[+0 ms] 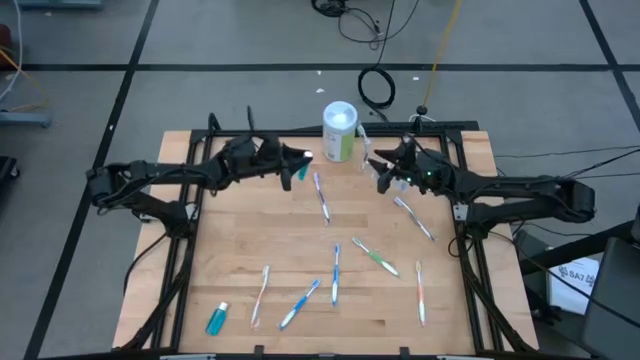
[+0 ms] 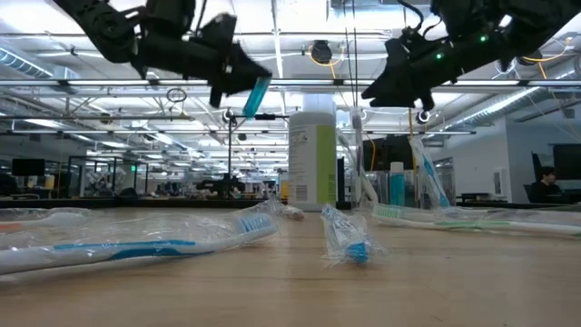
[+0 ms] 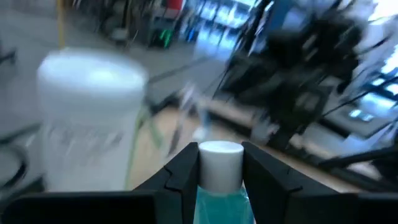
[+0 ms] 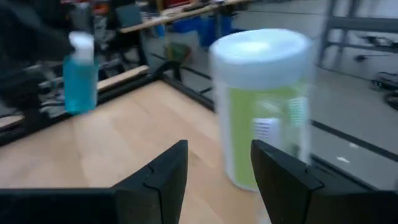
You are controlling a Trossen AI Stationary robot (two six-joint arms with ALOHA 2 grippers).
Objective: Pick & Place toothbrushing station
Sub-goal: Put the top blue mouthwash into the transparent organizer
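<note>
The left hand (image 3: 220, 177) clamps a small teal tube (image 3: 221, 198) with a white cap (image 3: 220, 163), carried tilted in the air. Just beyond that hand, between it and the right hand (image 4: 219, 163), stands an upright container (image 1: 339, 131), white-lidded with a green label, at the tabletop's far edge. Toothbrushes (image 1: 335, 274) in clear wrappers lie flat and scattered on the tabletop (image 1: 230, 235) nearer than both hands. A second teal tube (image 1: 217, 318) lies well away from the left hand, by the near edge.
</note>
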